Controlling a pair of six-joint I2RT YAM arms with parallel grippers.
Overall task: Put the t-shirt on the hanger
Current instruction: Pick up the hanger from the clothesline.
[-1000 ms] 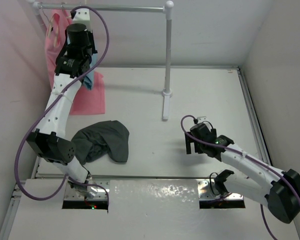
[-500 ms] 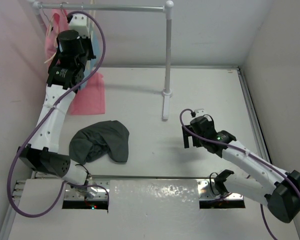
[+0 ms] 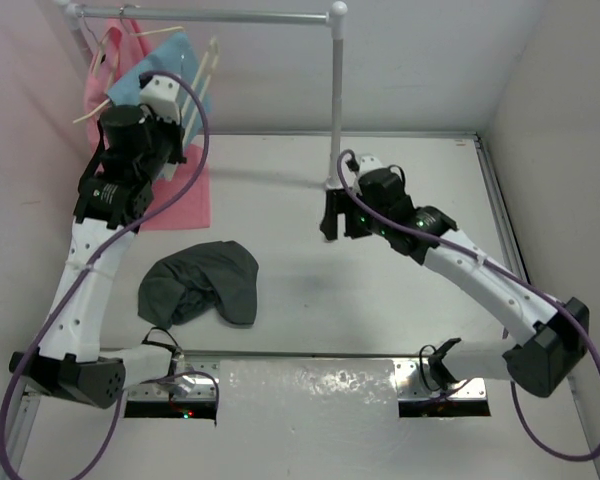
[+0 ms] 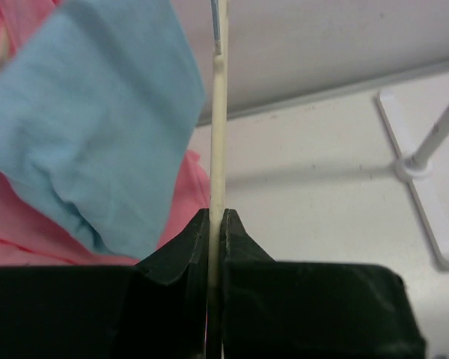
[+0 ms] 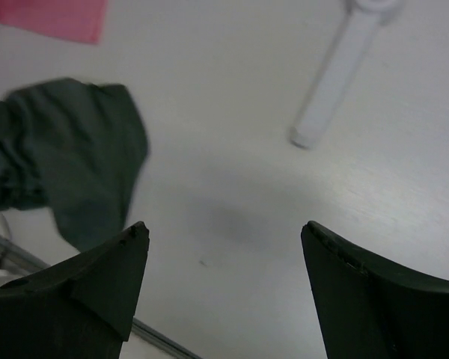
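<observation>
The dark charcoal t-shirt lies crumpled on the table at the front left; it also shows at the left of the right wrist view. My left gripper is raised at the far left under the rail. It is shut on a thin bar of the pale beige hanger, which runs straight up between its jaws in the left wrist view. The rest of the hanger is only partly hidden by cloth. My right gripper is open and empty above the table's middle, right of the t-shirt and apart from it.
A light blue garment and a pink garment hang at the left end of the grey rail. The rail's white post and its foot stand close behind my right gripper. Walls close in left, back and right.
My left gripper has shifted toward the front by the rail, and the blue garment and hanger now swing out. My right arm has moved from the front right to beside the post's foot.
</observation>
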